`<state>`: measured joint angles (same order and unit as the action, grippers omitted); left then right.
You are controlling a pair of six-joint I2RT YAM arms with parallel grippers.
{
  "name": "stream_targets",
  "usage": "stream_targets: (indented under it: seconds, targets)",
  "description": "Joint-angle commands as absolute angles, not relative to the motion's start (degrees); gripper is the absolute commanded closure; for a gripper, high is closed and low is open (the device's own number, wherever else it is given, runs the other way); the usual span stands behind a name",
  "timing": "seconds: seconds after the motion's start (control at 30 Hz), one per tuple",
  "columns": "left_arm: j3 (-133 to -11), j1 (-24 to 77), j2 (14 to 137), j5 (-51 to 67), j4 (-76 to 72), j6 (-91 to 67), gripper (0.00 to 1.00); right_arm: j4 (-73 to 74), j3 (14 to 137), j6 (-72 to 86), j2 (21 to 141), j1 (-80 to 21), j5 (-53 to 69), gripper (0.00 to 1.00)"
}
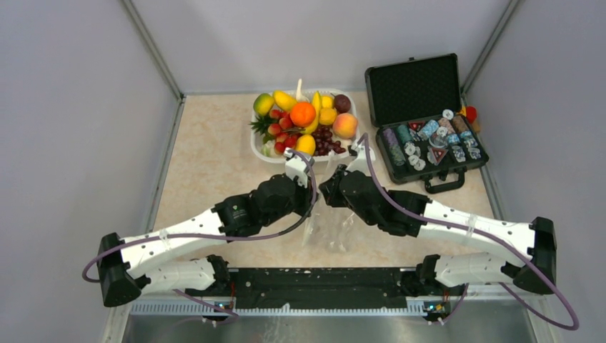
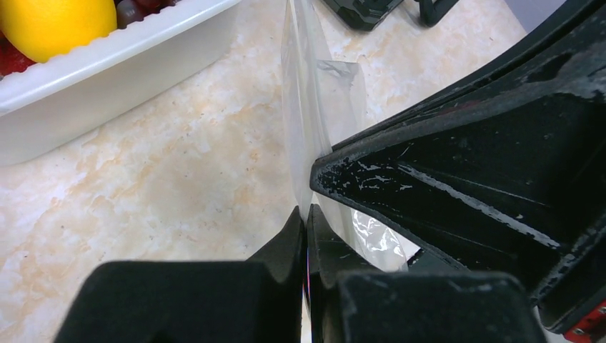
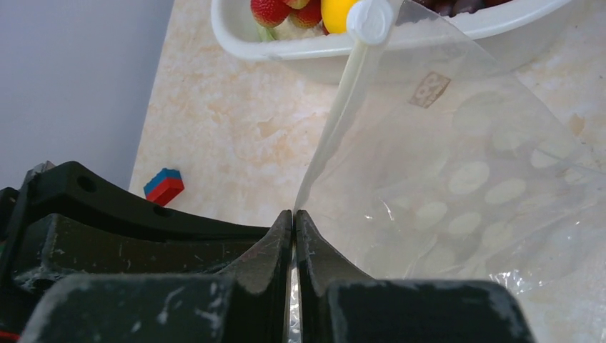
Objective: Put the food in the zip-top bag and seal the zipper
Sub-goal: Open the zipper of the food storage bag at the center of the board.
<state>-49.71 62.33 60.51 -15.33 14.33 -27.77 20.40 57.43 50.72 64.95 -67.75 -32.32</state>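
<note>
Beige marbled table (image 1: 214, 157) carries white tub (image 2: 107, 93) of fruit (image 1: 303, 114), open black case (image 1: 413, 89), small red-blue block (image 3: 164, 187).

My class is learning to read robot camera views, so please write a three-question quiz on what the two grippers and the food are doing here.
1. True or false: the food is already inside the zip-top bag.
2. The right gripper is: A open; B shut on the zip-top bag's edge; C shut on a fruit.
3. What is the left gripper pinching?
Key: 1 false; 2 B; 3 the zip-top bag.
</note>
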Motion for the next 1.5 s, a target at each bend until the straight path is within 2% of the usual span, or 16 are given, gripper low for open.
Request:
stream_targets:
  seconds: [0.0,0.1,0.2,0.43,0.63,0.7,1.0,1.33,1.47]
  targets:
    - [-53.8,62.6,59.3,-16.8,13.8,-26.1,1.0,24.8,58.4,51.0,65.6,-68.4,-32.2,0.97]
    - [-52.8,62.6,58.8,-18.6,13.2,-26.3,1.0,23.2,57.3,50.6,64.1,-68.4,-31.2,0.96]
    - [-52.1,62.6,58.7,-20.1,13.3,-27.1,1.0,22.9,57.2,50.2,62.7,-68.3,-30.5,0.89]
    - [-51.5,62.6,58.1,-18.0,11.5,-27.2,1.0,22.8,55.9,51.5,62.7,-68.3,-32.0,0.83]
    - [-50.2,62.6,57.4,-16.2,9.7,-27.2,1.0,12.7,50.2,55.2,61.3,-68.3,-31.8,0.8]
    - [-50.3,62.6,57.6,-16.2,10.4,-27.2,1.0,12.9,50.2,55.6,60.6,-68.3,-32.8,0.75]
    - [-50.8,62.6,57.9,-15.0,10.6,-26.6,1.0,10.3,47.7,55.7,55.6,-68.4,-35.3,0.72]
    - [-51.7,62.6,58.6,-11.1,9.0,-26.3,1.0,15.9,50.5,57.1,56.3,-67.8,-35.7,0.7]
    - [-52.2,62.6,59.0,-11.3,9.7,-26.2,1.0,17.9,52.6,57.0,56.6,-67.8,-34.6,0.59]
